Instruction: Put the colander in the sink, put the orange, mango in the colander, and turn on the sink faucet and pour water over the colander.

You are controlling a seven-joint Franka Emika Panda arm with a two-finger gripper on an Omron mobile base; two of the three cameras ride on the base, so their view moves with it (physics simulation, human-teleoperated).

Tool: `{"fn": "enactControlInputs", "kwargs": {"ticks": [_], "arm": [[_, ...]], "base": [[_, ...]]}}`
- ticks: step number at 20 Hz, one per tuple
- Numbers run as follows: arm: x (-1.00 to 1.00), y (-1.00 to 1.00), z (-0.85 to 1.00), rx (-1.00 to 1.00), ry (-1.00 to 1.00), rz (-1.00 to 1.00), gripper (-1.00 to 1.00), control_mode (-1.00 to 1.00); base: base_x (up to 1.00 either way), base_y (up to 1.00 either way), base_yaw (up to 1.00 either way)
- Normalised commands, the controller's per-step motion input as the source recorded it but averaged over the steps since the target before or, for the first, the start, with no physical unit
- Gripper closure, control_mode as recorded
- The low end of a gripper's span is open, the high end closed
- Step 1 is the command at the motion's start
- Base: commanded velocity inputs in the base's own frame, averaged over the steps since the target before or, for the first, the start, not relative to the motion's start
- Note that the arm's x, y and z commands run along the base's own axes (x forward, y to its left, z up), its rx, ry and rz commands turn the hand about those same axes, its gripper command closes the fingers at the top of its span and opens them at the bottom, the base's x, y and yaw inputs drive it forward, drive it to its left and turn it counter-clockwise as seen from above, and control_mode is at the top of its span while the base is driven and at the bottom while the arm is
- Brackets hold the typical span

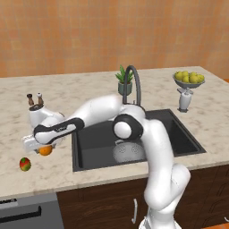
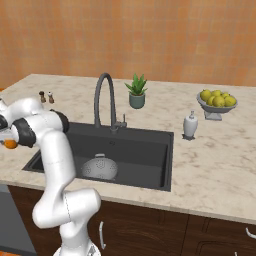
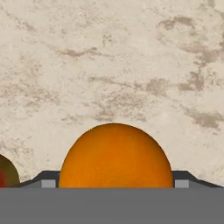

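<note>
Three views of one moment at a marble counter (image 1: pixel 89 96). The arm reaches left across the sink (image 1: pixel 94 147), and its gripper (image 1: pixel 44 147) sits low over the counter left of the basin, directly on the orange (image 1: pixel 45 150). In the hand view the orange (image 3: pixel 115 156) lies between the two dark fingertips (image 3: pixel 47 178), one at each flank, against the marble; the jaws stand wide, about as wide as the fruit, and close against its sides, but whether they press on it cannot be told. In the right base view a sliver of the orange (image 2: pixel 10 145) shows beside the white forearm at the left edge.

The mango (image 1: pixel 25 164) lies on the counter just beside the orange, nearer the front edge; in the hand view its red-green edge (image 3: pixel 6 173) shows at the lower left.

The colander (image 2: pixel 99 167) rests in the sink (image 2: pixel 145 150), toward the front wall of the basin; in the left base view it (image 1: pixel 129 152) shows partly behind the arm's elbow. The faucet (image 2: pixel 105 100) stands behind the sink with its spout arched over the basin.

Other objects on the counter: a potted plant (image 2: pixel 137 92) behind the sink, a soap dispenser (image 2: pixel 190 125) to its right, a bowl (image 2: pixel 217 101) of yellow-green fruit farther right, and two small shakers (image 2: pixel 46 96) to the left.
</note>
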Motion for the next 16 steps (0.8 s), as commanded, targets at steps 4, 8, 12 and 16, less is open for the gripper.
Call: {"fn": "enactControlInputs", "kwargs": {"ticks": [4, 8, 12, 16], "arm": [[-0.18, -0.77, 0.16, 0.0, 0.0, -0.07, 1.0, -1.0], [-0.12, -0.82, 0.12, 0.0, 0.0, -0.09, 1.0, -1.0], [-0.06, -0.97, 0.07, 0.0, 0.01, -0.15, 1.0, -1.0], [-0.05, -1.0, 0.03, 0.0, 0.02, -0.16, 1.0, -1.0]], "base": [[0.0, 0.0, 0.0], [0.0, 0.0, 0.0], [0.0, 0.0, 0.0], [0.0, 0.0, 0.0]]}}
